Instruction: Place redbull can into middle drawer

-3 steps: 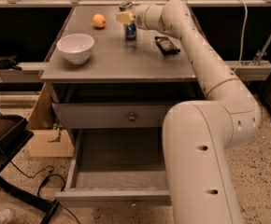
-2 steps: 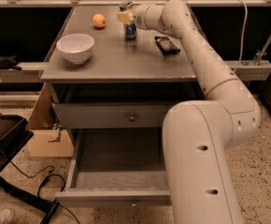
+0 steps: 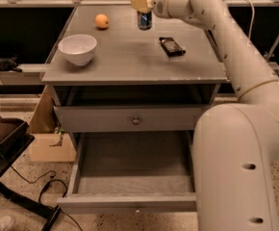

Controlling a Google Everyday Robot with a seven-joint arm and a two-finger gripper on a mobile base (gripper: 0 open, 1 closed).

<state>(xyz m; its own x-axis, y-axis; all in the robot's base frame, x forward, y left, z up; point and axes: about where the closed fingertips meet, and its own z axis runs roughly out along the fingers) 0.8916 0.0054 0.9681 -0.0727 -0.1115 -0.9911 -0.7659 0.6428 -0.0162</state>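
The gripper [image 3: 143,5] is closed around the upright redbull can [image 3: 145,21] at the desk's [image 3: 130,57] far edge, right of an orange [image 3: 101,21]; the middle drawer [image 3: 134,163] below stands pulled open.

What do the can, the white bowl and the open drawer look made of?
The redbull can, held over the far side of the tabletop by the gripper, looks like painted metal: silvery top rim. The white bowl could be glazed ceramic or plastic: smooth, slight sheen. The middle drawer looks like matte grey painted wood or laminate, flat and unreflective.
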